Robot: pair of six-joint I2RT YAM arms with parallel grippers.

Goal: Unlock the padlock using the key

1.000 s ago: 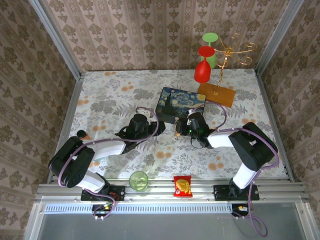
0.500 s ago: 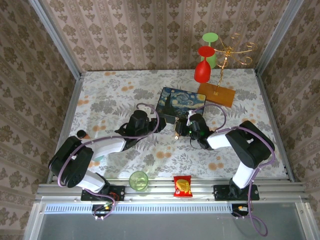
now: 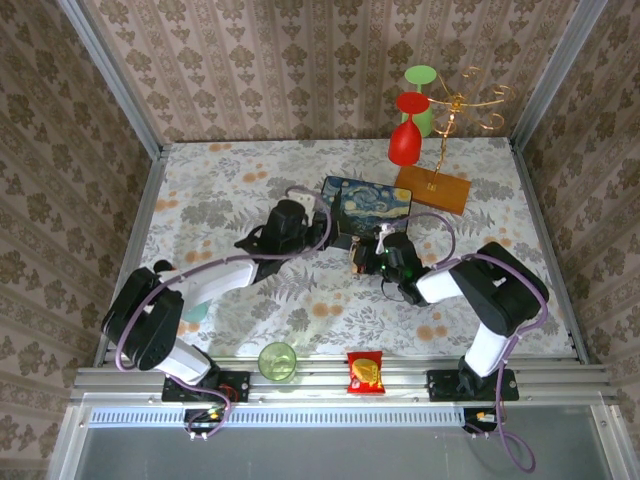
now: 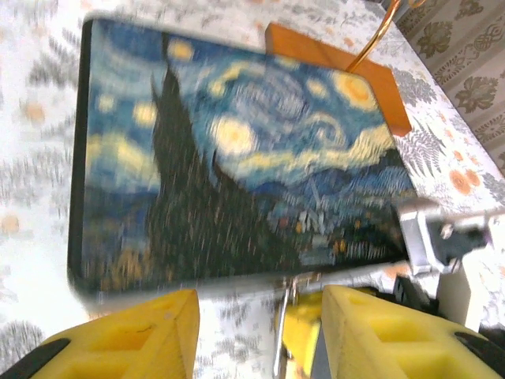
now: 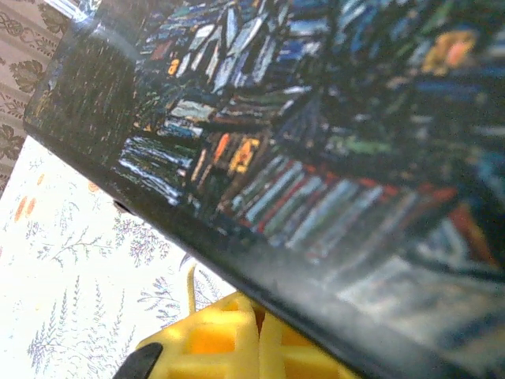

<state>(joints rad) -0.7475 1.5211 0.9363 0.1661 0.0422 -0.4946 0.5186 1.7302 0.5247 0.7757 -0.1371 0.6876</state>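
left gripper (image 4: pixel 259 304): released. on its wrist camera i see the two yellow fingers (image 4: pixel 134 335) partly open with nothing gripped, aimed at the near edge of the box.
green cup (image 3: pixel 277 361): from above i see it by the near rail, well apart from both grippers.
padlock (image 3: pixel 357 259): from above it is a small brassy speck just beside the box's near edge, at the right gripper's tip, between the two grippers.
thin silvery strip (image 4: pixel 280 328): the left wrist camera gives me this upright in the gap between its fingers, with a yellow piece beside it. it is too blurred for me to name.
box (image 3: pixel 366 204): starry-night lid. from above i get most of its outline, and the left wrist camera looks across the lid. the right wrist camera sits very close under its dark edge.
snack packet (image 3: pixel 365 372): red and yellow, at the near rail.
right gripper (image 5: pixel 254 320): clenched, yellow pads drawn together to a seam. whether they pinch anything i cannot tell.
wooden base (image 3: pixel 432 187): just beyond the box's far right corner. the left wrist camera shows it behind the lid.
red glass (image 3: pixel 404 140): hangs upside down above that base.
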